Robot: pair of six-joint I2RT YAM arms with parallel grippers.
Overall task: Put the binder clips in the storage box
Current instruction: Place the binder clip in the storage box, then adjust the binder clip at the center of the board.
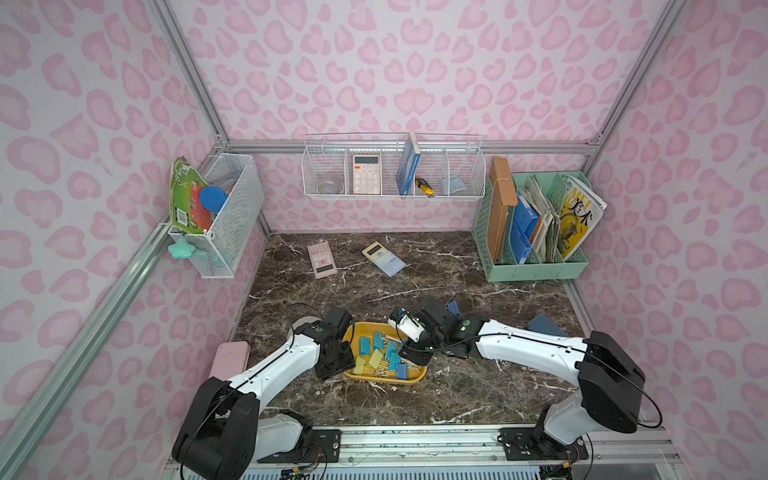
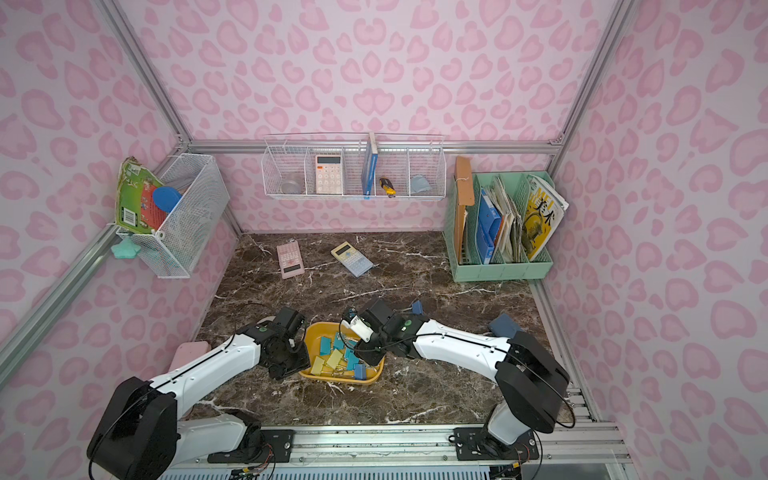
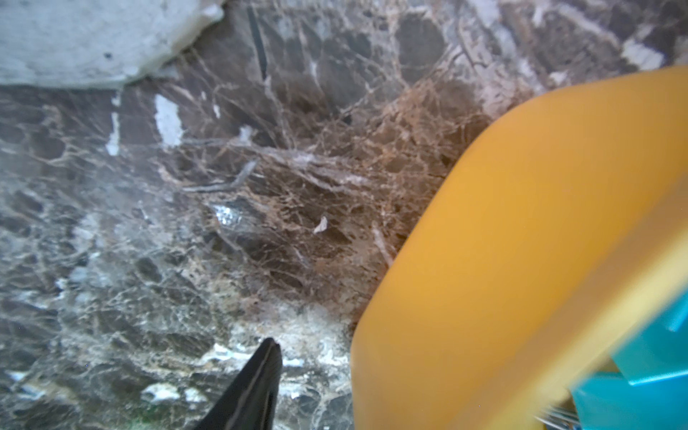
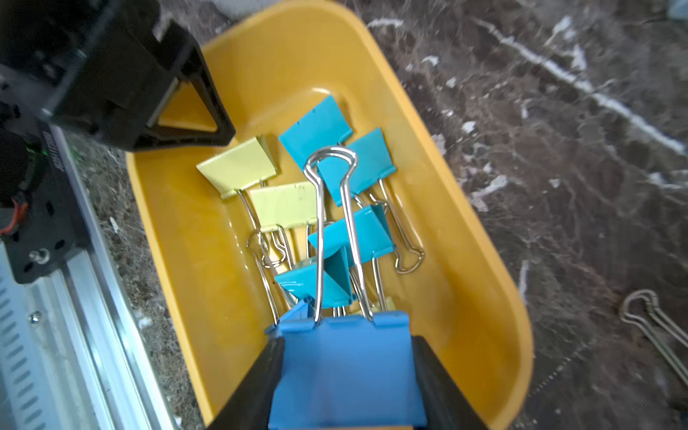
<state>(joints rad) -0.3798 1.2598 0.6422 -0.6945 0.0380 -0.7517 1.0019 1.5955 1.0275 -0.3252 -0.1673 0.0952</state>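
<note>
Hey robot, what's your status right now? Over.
Right gripper shut on blue binder clip, above storage box. Left gripper open, astride box rim. One darker clip out on table.

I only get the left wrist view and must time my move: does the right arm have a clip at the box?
Observer: Yes, the right gripper holds a blue binder clip above the inside of the storage box.
Operator: Any clips outside?
Observer: I see one dark blue clip on the table just beyond the right arm.
Operator: Is the box crowded?
Observer: No. Teal and yellow clips lie from the left arm's end to the middle; the end by the right arm shows some bare floor.
</note>
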